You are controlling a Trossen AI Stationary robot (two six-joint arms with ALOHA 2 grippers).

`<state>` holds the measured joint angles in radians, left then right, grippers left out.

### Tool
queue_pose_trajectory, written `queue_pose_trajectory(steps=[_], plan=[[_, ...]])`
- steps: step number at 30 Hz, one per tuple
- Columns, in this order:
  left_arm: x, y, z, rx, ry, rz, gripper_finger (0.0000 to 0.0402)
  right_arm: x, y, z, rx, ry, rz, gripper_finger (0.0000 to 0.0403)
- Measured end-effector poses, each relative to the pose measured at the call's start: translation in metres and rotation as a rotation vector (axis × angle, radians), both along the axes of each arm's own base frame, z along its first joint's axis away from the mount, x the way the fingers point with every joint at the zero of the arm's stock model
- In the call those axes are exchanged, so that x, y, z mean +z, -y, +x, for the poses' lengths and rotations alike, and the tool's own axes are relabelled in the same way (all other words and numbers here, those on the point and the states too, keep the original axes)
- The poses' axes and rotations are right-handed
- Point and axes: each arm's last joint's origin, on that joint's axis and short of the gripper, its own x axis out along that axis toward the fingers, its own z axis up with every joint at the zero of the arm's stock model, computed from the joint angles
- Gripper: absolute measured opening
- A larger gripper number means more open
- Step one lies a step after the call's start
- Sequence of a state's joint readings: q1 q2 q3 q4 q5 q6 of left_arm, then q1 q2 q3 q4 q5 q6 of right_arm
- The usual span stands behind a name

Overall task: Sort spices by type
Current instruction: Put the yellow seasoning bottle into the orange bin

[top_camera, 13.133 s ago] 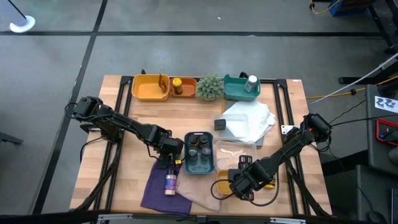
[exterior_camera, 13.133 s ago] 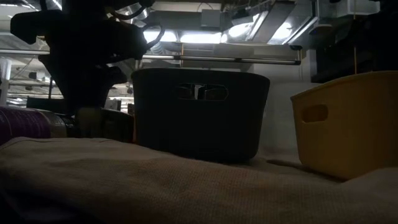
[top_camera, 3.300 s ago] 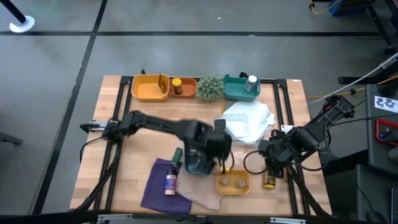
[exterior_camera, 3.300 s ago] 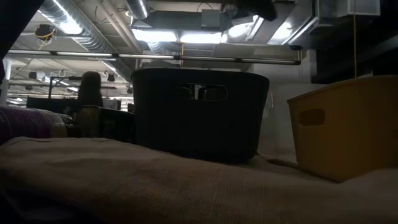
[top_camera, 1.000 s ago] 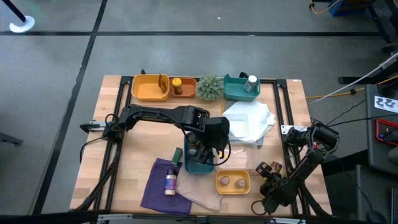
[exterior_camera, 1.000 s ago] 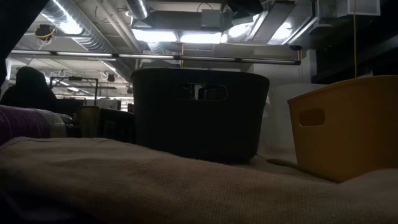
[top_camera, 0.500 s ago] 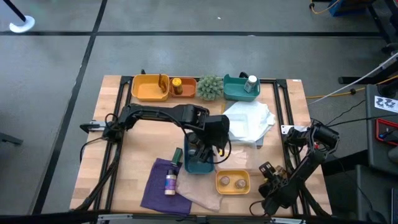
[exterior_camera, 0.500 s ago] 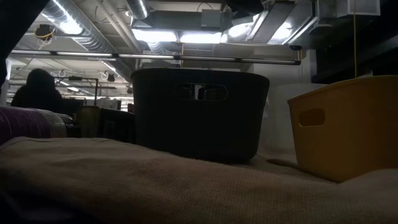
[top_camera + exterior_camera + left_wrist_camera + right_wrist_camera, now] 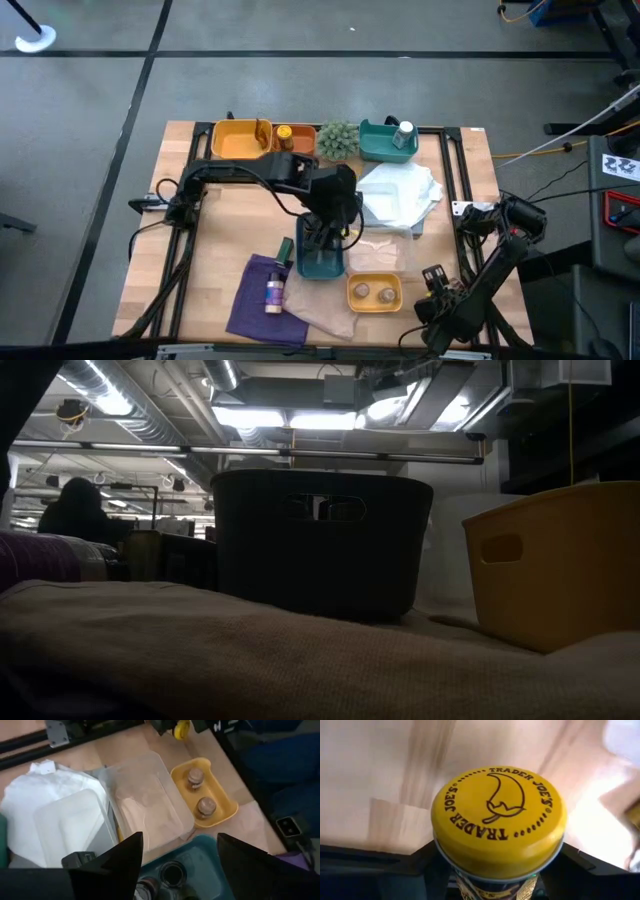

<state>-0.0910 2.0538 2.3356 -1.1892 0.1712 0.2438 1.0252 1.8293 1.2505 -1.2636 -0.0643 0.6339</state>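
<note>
My right gripper (image 9: 436, 282) is near the table's near right corner, shut on a spice jar with a yellow lid (image 9: 497, 820). My left gripper (image 9: 325, 232) hangs open above the dark teal tray (image 9: 322, 262), which holds dark-lidded jars (image 9: 172, 872); nothing is between its fingers. The small yellow tray (image 9: 375, 292) holds two brown-lidded jars (image 9: 196, 775). Another jar (image 9: 272, 293) lies on the purple cloth (image 9: 250, 305), and a green one (image 9: 285, 248) lies beside the teal tray. My right gripper pinches the jar's body just under the lid (image 9: 522, 887) between its two fingers (image 9: 420, 865), one on each side. The fingers come from above, pointing steeply down. The jar stands about upright, lid up, over the wooden table; its bottom is hidden.
At the far edge stand a yellow tray (image 9: 240, 140), an orange tray with a jar (image 9: 285, 138), a green plant (image 9: 338, 140) and a teal tray with a white bottle (image 9: 403, 132). White cloth and clear plastic boxes (image 9: 400, 195) lie right of centre. A beige cloth (image 9: 300, 650) lies near.
My left gripper has risen from beside the dark teal tray and moved in over it, staying open. My right gripper has sunk a little and rolled about its own axis, with the yellow-lidded jar still in it.
</note>
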Motion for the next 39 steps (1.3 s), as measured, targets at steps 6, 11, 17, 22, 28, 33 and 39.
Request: queue_pose_trajectory(steps=[6, 11, 17, 22, 28, 33, 39], plan=[[0.031, -0.003, -0.023, 0.031, 0.074, -0.025, 0.0237, 0.028, 0.000, 0.013, -0.068, 0.044, -0.019, 0.0244], [0.062, -0.013, -0.051, 0.111, 0.161, -0.010, 0.0237, 0.055, 0.005, 0.033, -0.089, 0.153, -0.056, 0.0248], [0.094, -0.035, -0.084, 0.269, 0.255, 0.014, 0.0237, 0.092, 0.024, 0.062, -0.065, 0.309, -0.159, 0.0245], [0.111, -0.053, -0.104, 0.339, 0.324, 0.024, 0.0237, 0.116, 0.048, 0.091, 0.010, 0.437, -0.208, 0.0248], [0.123, -0.080, -0.114, 0.416, 0.401, 0.049, 0.0237, 0.135, 0.095, 0.131, 0.075, 0.497, -0.316, 0.0244], [0.126, -0.105, -0.124, 0.506, 0.400, 0.064, 0.0237, 0.144, 0.146, 0.168, 0.073, 0.542, -0.339, 0.0248], [0.125, -0.130, -0.146, 0.598, 0.338, 0.091, 0.0237, 0.150, 0.217, 0.212, 0.071, 0.674, -0.189, 0.0245]])
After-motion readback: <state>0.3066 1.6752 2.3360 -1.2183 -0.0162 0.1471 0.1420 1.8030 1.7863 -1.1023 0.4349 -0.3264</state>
